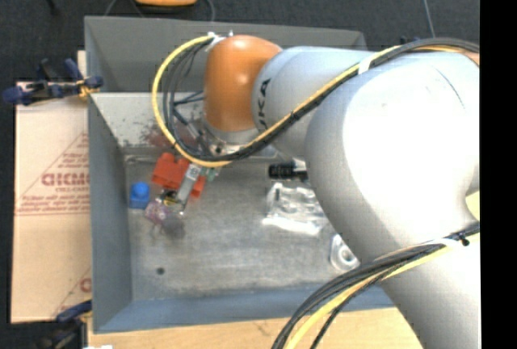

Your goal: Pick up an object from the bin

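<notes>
"Three things by the pincer [179,192], left in the bin [109,258] (red block [168,170], blue cap [139,194], purplish scrap [157,214]) — which?"
"Can't tell, nor its grip — approach step, I'd judge; next, centre and close."

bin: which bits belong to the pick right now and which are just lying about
In play: tool, low at left of the bin; red block, blue piece and pinkish piece nearest it.
Lying about: clear plastic piece, small black piece, pale ring, all further right.

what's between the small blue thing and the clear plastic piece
In the camera view: the pincer beside the small blue thing, then bare bin floor to the clear plastic piece.
</notes>
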### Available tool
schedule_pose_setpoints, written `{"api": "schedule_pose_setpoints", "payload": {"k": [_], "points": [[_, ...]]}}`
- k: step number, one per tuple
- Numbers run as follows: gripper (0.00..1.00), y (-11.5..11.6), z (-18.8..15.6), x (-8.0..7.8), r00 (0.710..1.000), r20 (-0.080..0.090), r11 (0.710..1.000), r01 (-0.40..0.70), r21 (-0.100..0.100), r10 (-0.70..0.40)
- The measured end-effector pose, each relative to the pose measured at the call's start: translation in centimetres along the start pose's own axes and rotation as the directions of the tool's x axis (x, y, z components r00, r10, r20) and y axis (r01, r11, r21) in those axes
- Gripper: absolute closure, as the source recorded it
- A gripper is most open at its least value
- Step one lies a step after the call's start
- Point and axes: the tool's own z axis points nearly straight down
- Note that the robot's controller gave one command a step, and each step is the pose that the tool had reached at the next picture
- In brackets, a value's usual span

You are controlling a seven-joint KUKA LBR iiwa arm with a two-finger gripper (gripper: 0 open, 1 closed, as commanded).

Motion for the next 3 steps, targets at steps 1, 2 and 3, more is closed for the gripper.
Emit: {"api": "schedule_pose_setpoints", "payload": {"k": [1, 2, 3], "points": [[1.0, 0.1, -0.3, -0.2, 1.0, 0.007, 1.0, 0.0, -0.004, 0.0], [1.0, 0.1, -2.9, -0.4, 1.0, 0.007, 1.0, 0.001, -0.005, -0.001], [1.0, 0.1, -9.6, -0.6, 1.0, 0.01, 1.0, 0.002, -0.008, -0.002]]}}
